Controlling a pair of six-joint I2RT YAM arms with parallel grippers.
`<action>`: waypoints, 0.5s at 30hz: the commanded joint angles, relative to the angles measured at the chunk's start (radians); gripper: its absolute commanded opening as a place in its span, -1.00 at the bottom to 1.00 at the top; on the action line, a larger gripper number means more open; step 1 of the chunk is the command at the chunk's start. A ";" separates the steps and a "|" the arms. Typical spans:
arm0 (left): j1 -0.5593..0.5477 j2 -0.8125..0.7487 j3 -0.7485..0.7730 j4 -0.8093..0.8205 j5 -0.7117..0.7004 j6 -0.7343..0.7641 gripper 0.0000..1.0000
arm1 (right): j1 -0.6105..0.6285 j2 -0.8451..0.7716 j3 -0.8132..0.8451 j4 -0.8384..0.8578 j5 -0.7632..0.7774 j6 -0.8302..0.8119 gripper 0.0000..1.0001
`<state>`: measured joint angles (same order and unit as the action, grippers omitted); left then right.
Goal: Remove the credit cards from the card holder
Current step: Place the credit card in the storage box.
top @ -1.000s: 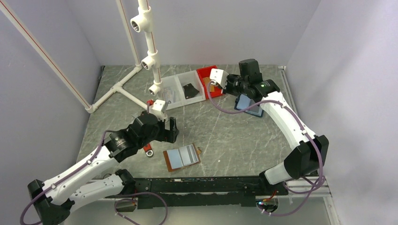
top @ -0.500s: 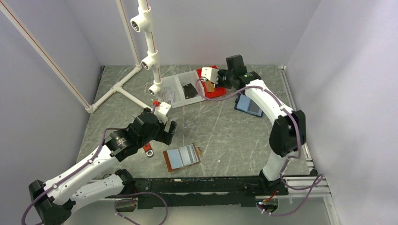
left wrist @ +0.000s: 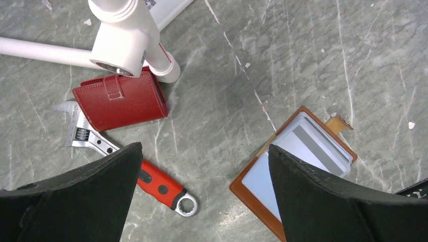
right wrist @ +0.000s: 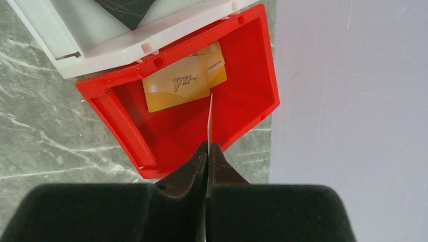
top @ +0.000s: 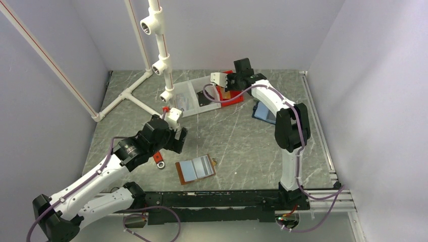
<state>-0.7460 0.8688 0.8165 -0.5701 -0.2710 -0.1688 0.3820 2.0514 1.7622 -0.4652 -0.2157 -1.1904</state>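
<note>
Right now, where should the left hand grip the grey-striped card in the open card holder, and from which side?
Likely the edge of the grey-striped card nearest the tan tab, the open left hand coming from above. It lies flat in the card holder, so only that exposed edge offers a lip.

The right gripper (right wrist: 208, 151) is pinched tight on a thin card (right wrist: 209, 118), seen edge-on. Straight ahead of the fingertips lies a red tray (right wrist: 121, 126) holding a gold card (right wrist: 184, 83); a white bin (right wrist: 101, 35) sits beyond it, to the left.
</note>
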 commanded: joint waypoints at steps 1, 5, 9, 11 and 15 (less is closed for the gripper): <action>0.021 0.005 -0.007 0.001 -0.004 0.026 0.99 | -0.006 -0.024 -0.052 0.165 -0.078 -0.085 -1.00; 0.033 0.020 -0.005 0.000 0.000 0.026 0.99 | -0.006 0.023 -0.033 0.219 -0.080 -0.091 -1.00; 0.047 0.029 -0.005 -0.001 0.006 0.025 0.99 | -0.007 0.064 -0.039 0.286 -0.063 -0.137 -1.00; 0.051 0.030 -0.005 -0.001 0.007 0.025 0.99 | -0.006 0.080 -0.044 0.324 -0.052 -0.147 -1.00; 0.060 0.031 -0.005 0.001 0.008 0.025 0.99 | -0.006 0.124 -0.035 0.360 -0.026 -0.163 -0.69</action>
<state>-0.6975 0.9009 0.8116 -0.5739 -0.2672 -0.1688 0.3801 2.1448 1.7126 -0.2039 -0.2588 -1.3098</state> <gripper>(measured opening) 0.994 0.062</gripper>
